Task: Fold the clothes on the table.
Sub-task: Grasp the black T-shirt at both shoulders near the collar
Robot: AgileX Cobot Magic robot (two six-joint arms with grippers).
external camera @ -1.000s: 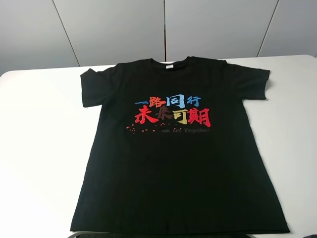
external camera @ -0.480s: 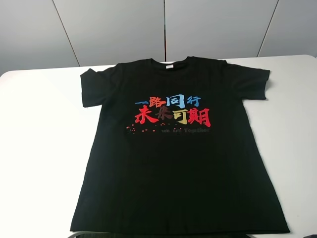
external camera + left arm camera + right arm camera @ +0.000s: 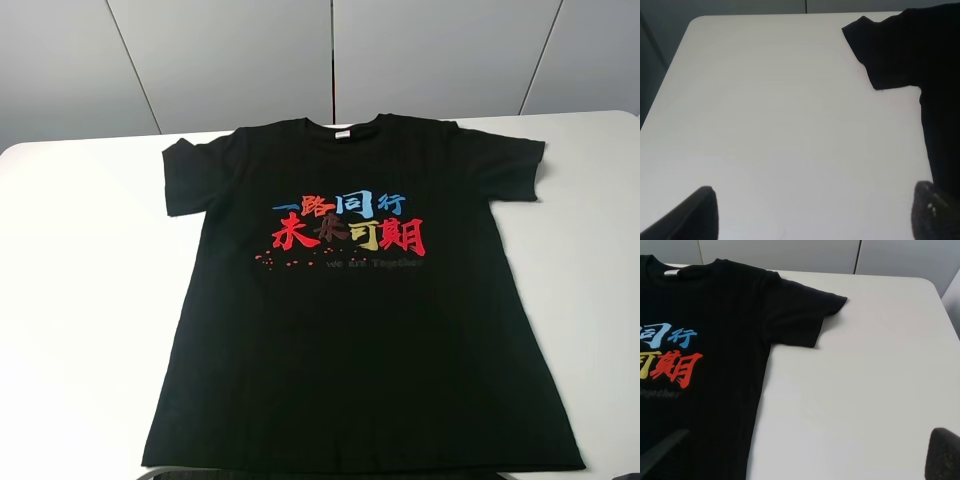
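The clothes are one black short-sleeved T-shirt (image 3: 350,300), spread flat and face up on the white table (image 3: 80,300), collar toward the far edge. Red, blue and yellow characters (image 3: 348,225) cross its chest, and a small white label (image 3: 343,134) sits at the neck. My left gripper (image 3: 815,215) is open over bare table beside the shirt's left sleeve (image 3: 880,55). My right gripper (image 3: 802,457) is open too, one finger over the shirt body (image 3: 700,365), the other over bare table near the right sleeve (image 3: 805,315). Neither gripper touches the cloth or holds anything.
Grey wall panels (image 3: 330,60) stand right behind the table's far edge. The table's rounded far-left corner (image 3: 697,20) and far-right corner (image 3: 927,282) are in view. Bare tabletop lies on both sides of the shirt.
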